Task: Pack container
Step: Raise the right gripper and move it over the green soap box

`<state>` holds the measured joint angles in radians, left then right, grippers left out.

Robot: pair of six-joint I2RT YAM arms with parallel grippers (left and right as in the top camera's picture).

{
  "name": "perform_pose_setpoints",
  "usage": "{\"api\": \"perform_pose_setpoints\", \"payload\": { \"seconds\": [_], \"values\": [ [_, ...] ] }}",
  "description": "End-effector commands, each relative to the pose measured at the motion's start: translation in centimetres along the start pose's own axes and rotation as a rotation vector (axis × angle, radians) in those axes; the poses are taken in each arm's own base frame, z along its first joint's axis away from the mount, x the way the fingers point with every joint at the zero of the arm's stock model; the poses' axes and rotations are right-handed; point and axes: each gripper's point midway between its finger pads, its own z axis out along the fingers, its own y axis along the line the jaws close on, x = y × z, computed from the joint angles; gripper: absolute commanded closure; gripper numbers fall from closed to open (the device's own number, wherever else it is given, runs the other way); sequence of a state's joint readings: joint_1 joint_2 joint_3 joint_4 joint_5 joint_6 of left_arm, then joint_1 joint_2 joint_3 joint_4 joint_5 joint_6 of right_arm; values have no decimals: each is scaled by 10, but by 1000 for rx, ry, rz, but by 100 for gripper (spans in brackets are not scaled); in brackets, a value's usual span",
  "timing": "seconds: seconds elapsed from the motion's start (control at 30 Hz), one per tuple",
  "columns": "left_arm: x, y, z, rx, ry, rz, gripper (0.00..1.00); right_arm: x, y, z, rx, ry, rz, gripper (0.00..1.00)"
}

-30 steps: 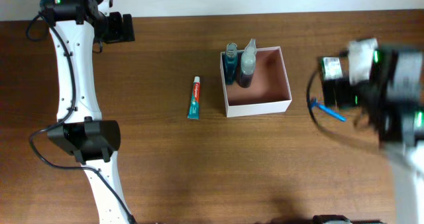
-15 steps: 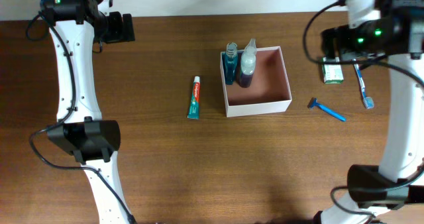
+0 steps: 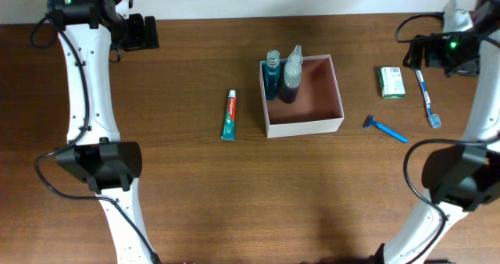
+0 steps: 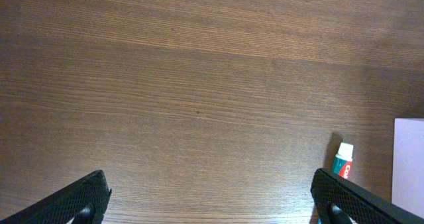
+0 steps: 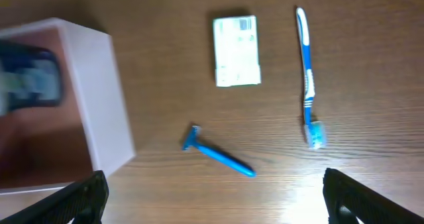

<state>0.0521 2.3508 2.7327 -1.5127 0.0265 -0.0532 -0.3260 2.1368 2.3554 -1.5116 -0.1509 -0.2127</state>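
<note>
Container at centre frame, unmoved; right gripper withdrawn to the upper right.
Since the earlier frame it has swung off the green-and-white packet, jaws spread wide, holding nothing; packet, toothbrush and razor now lie uncovered right of the container. The left gripper, upper left, is unchanged, likewise spread and empty. Two bottles stand in the container's left side.

Brown wood-grain bench. Directly on it: toothpaste tube left of the container. To the container's right: blue razor, green-and-white packet, blue-and-white toothbrush, none touching.
</note>
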Motion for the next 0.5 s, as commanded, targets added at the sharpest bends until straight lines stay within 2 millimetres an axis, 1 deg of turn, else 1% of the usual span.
{"api": "perform_pose_setpoints", "payload": {
  "seconds": [0.0, 0.13, 0.17, 0.23, 0.47],
  "values": [
    [0, -1, 2, 7, 2, -11, 1, -5, -3, 24, 61, 40, -50, 1],
    [0, -1, 2, 7, 2, -11, 1, -24, 1, 41, 56, -9, -69, 1],
    [0, -1, 2, 7, 2, -11, 1, -26, 1, 44, 56, -11, -88, 1],
    [0, -1, 2, 7, 2, -11, 1, -26, 2, 55, 51, 6, -152, 1],
    [0, -1, 2, 7, 2, -11, 1, -31, -5, 101, 49, 35, -155, 1]
  ]
}}
